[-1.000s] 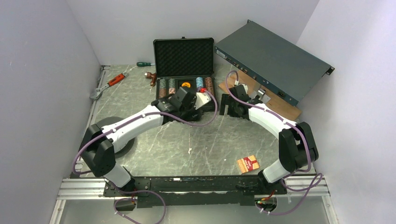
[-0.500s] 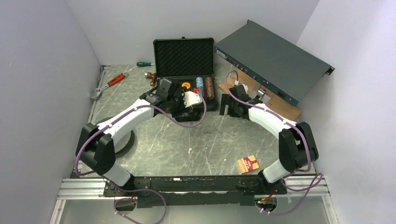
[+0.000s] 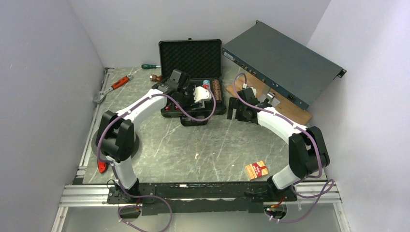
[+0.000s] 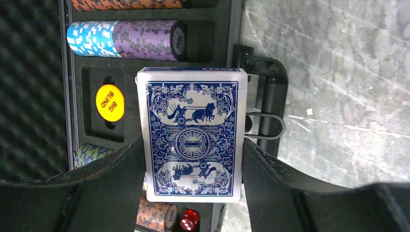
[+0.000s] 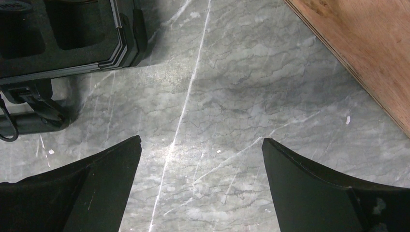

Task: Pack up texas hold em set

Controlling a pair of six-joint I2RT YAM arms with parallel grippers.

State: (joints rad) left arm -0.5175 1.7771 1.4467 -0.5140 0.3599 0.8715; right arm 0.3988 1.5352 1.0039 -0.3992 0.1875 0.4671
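The black case lies open at the back of the table, its foam lid upright. My left gripper is shut on the blue card deck and holds it above the case's tray, over the front edge by the handle. Below are a blue-and-purple chip stack, a yellow BIG BLIND button and a red die. In the top view the left gripper hangs over the tray. My right gripper is open and empty over bare table right of the case. A red card deck lies near the front right.
A long grey-green rack box leans at the back right over a wooden board. A green screwdriver and a red-handled wrench lie at the back left. A small red object lies by the left arm's base.
My left arm has moved slightly back, carrying the blue deck from in front of the case to above its tray. The right arm has not moved.
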